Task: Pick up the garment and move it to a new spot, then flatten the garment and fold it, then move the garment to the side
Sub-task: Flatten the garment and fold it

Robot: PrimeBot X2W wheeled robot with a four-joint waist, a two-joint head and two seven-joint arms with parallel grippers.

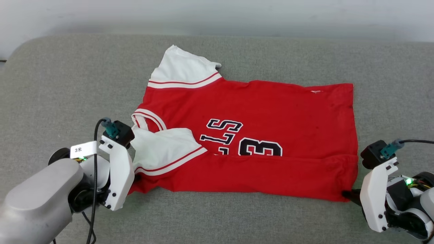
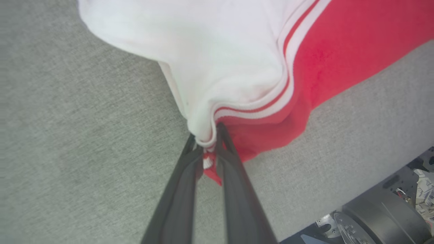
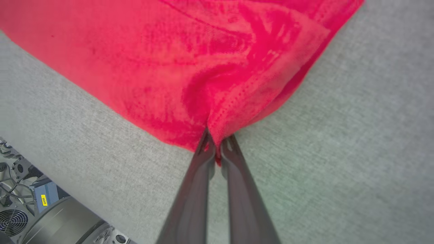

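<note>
Pinching the garment (image 1: 271, 112) at its near left corner, the left gripper (image 2: 207, 137) has its two dark fingers (image 2: 176, 203) drawn almost together, with a bunch of white sleeve edge and red cloth caught between the tips; just right of it the near sleeve (image 1: 162, 149) lies folded over the red chest, and the far sleeve (image 1: 183, 67) points away from the robot; the garment lies spread sideways on the grey padded surface (image 1: 67, 84), collar to the left and hem to the right, its near edge turned over in a long fold that covers the lower part of the black lettering (image 1: 259, 148); at the near right corner the right gripper (image 3: 218, 140) is clamped onto the red hem, cloth puckering up from its tips.
</note>
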